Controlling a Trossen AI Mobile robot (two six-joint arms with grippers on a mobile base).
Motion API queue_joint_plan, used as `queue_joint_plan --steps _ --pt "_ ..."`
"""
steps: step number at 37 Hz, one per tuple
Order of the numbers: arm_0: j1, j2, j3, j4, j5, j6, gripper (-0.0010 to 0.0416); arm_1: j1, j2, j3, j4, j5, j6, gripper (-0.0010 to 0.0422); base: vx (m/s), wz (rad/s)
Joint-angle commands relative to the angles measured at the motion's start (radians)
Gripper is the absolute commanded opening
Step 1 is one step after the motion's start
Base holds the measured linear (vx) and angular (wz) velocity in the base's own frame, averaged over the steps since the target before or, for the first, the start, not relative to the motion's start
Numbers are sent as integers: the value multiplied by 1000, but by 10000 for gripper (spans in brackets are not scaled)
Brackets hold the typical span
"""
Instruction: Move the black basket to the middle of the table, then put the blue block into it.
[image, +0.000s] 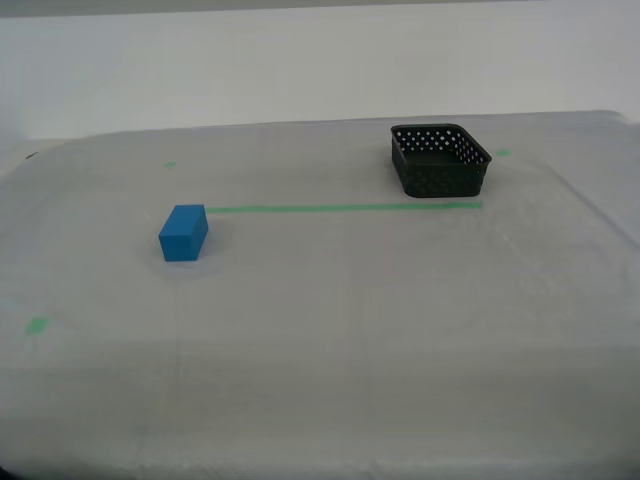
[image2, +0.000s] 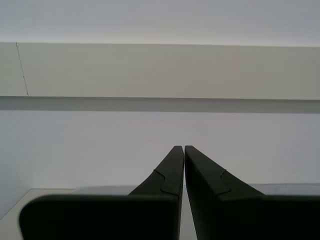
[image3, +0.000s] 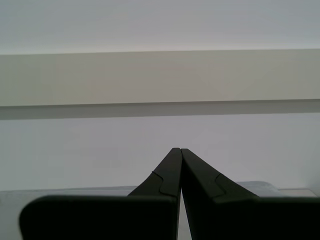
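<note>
The black basket (image: 441, 160), square with perforated walls, sits on the table (image: 330, 330) toward the far side at the exterior view's right. The blue block (image: 183, 232) rests on the cloth at the exterior view's left, just off the end of the green tape line (image: 345, 208). Neither arm shows in the exterior view. My first gripper (image3: 176, 150) is shut with its tips together, facing a pale wall. My second gripper (image2: 180, 148) is likewise shut on nothing, also facing the wall. Neither wrist view shows the basket or the block.
Small green tape bits lie on the cloth: one (image: 37, 325) near the exterior view's left edge, one (image: 169, 165) farther back, one (image: 502, 153) beside the basket. A pale wall (image: 300, 60) stands behind the table.
</note>
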Motion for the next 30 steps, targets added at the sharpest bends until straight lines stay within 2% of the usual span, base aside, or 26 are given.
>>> queue_joint_plan --steps 1,30 --pt "0 0 1 -25 -1 0 0 0 0 0 -6 0 2 0 0 0" --pt "0 0 1 -25 -1 -1 0 0 0 0 -6 0 1 0 0 0"
